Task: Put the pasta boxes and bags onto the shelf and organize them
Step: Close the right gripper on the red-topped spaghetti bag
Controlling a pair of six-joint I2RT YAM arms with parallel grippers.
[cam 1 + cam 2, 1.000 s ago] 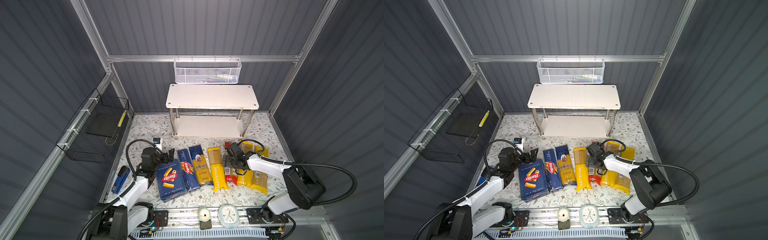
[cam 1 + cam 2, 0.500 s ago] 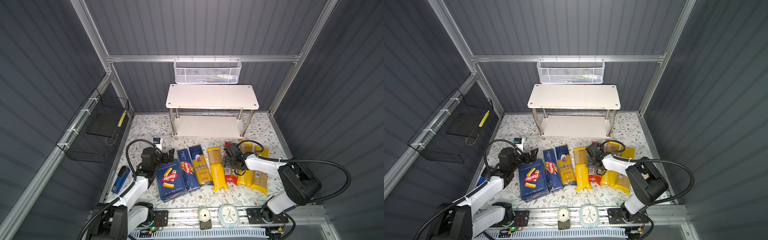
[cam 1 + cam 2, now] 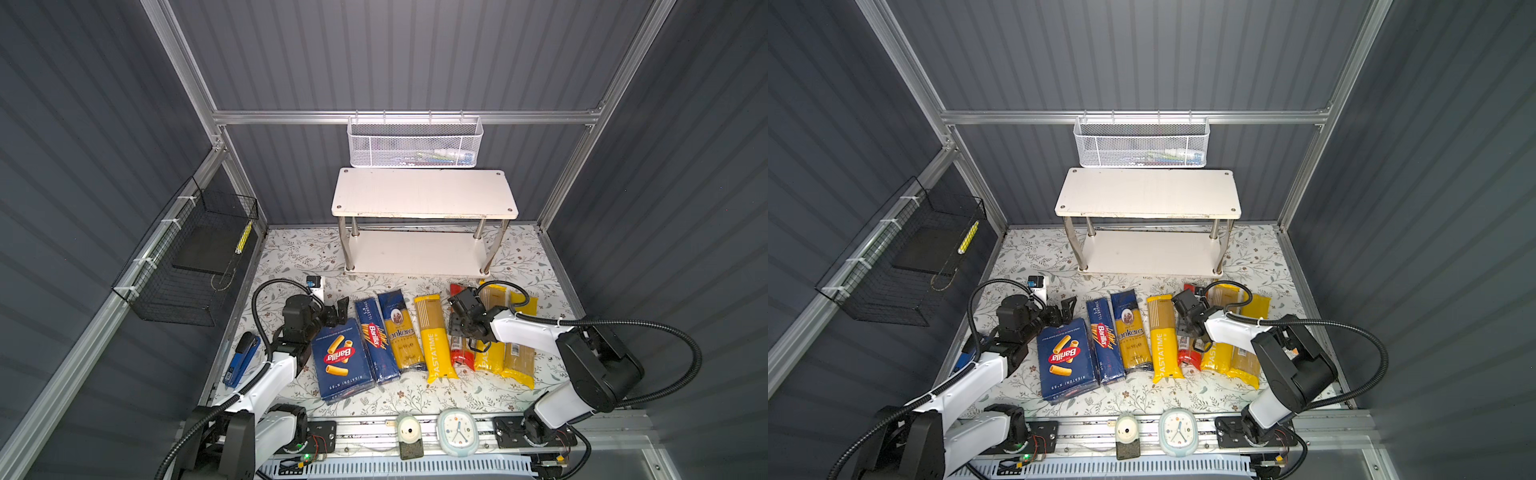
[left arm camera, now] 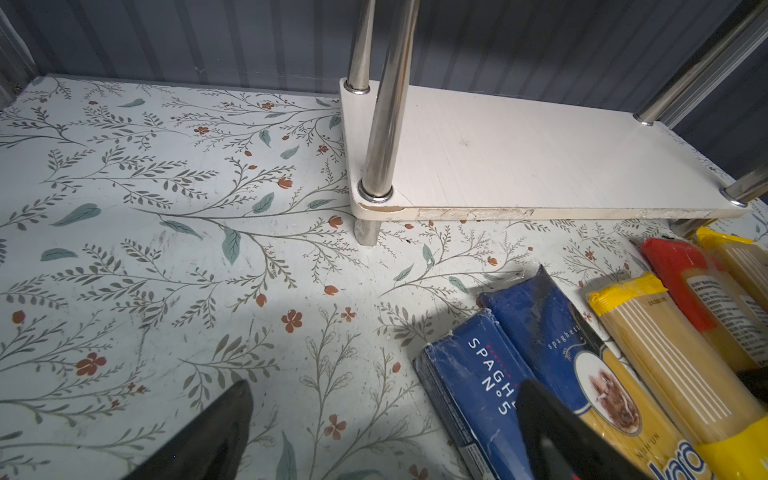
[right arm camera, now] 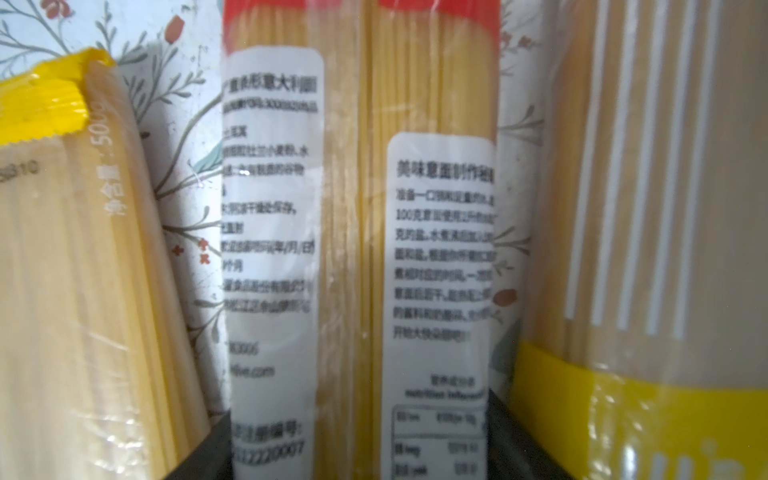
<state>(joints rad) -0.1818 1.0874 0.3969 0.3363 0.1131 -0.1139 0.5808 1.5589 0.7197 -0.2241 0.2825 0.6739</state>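
The right pincer (image 5: pixel 359 440) sits low over the red bag (image 5: pixel 357 208), which lies on the bench (image 3: pixel 291 257) in front of the shelf (image 3: pixel 424 195), a jaw at each long edge; whether they pinch it, I cannot tell. The left pincer (image 4: pixel 384 390) hangs wide open, empty.

White arm links (image 3: pixel 524 332), black joints (image 3: pixel 594 370), black corrugated cables (image 3: pixel 665 328)
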